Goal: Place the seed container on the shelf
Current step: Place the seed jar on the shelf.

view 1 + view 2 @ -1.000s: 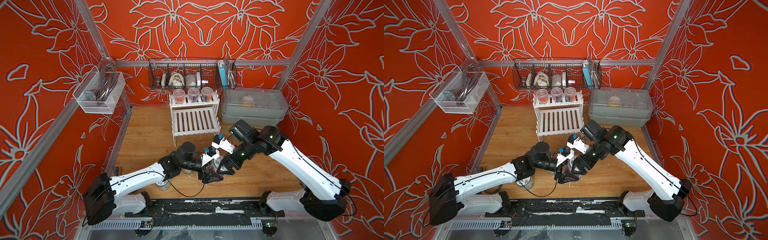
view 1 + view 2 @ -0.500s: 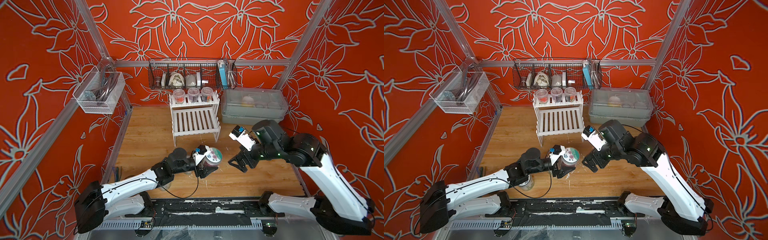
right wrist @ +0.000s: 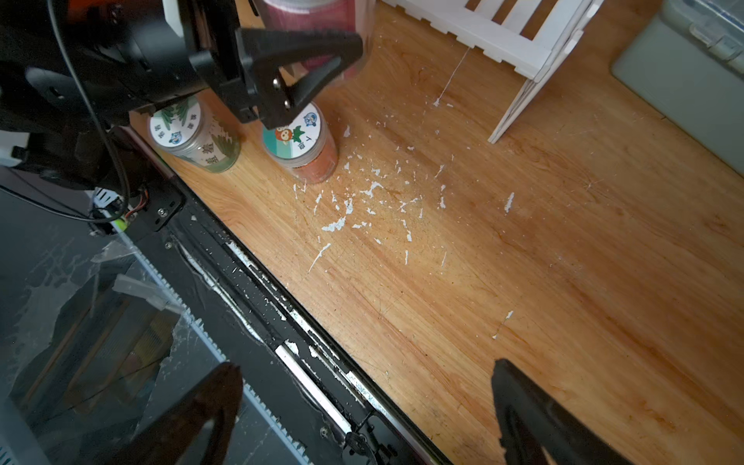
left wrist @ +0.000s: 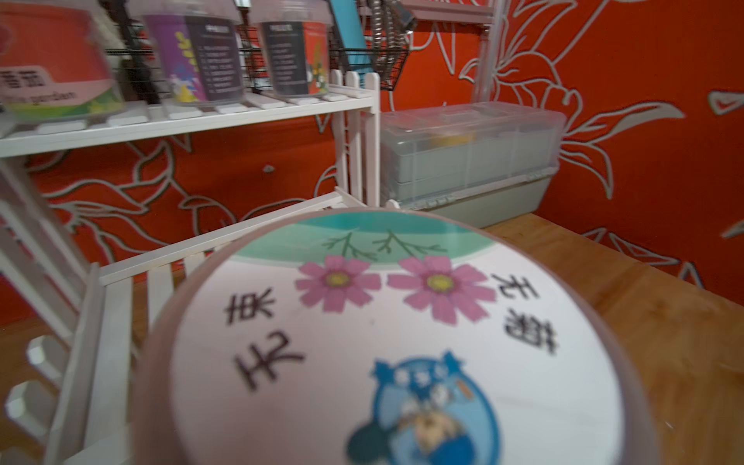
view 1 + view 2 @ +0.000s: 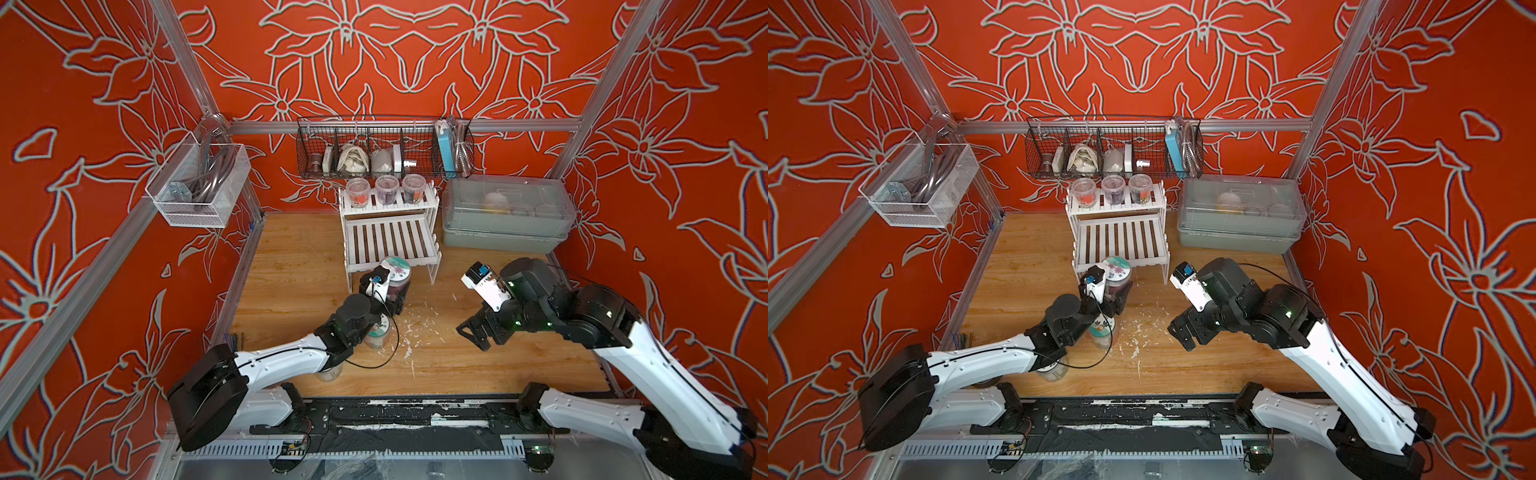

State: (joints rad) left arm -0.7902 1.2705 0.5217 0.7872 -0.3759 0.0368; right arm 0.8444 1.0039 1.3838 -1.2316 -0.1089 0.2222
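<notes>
Orange walls [image 5: 374,62] with pale flower outlines enclose a wooden table [image 5: 291,249], shown from above in both top views.

On the left wall hangs a white mesh basket [image 5: 195,187] holding grey tubing. Below it, the left arm reaches toward the middle of the table. The left claw [image 5: 388,291] grips the seed container [image 5: 395,268] by its sides, one black finger [image 3: 298,60] pressed against the pinkish body. The container is upright, lid up, and is held off the table at the front edge of the shelf's lower tier. Whether it touches the shelf cannot be told. The left wrist view shows its lid [image 4: 394,342] printed with two pink flowers, close to the front rail.

Two jars [image 3: 300,141] stand on the table beneath the left arm, just beside scattered white flecks [image 5: 415,328].

At centre stands the shelf [image 5: 390,237], white and slatted; its lower tier is bare, and its upper tier carries three tubs [image 5: 386,189] in a row. A black wire basket [image 5: 384,153] hangs on the back wall above it.

To the right, a grey lidded box [image 5: 503,216] sits against the back wall. The right claw [image 5: 471,338] hovers over bare wood, well apart from the container, fingers [image 3: 523,402] spread wide and holding nothing.
</notes>
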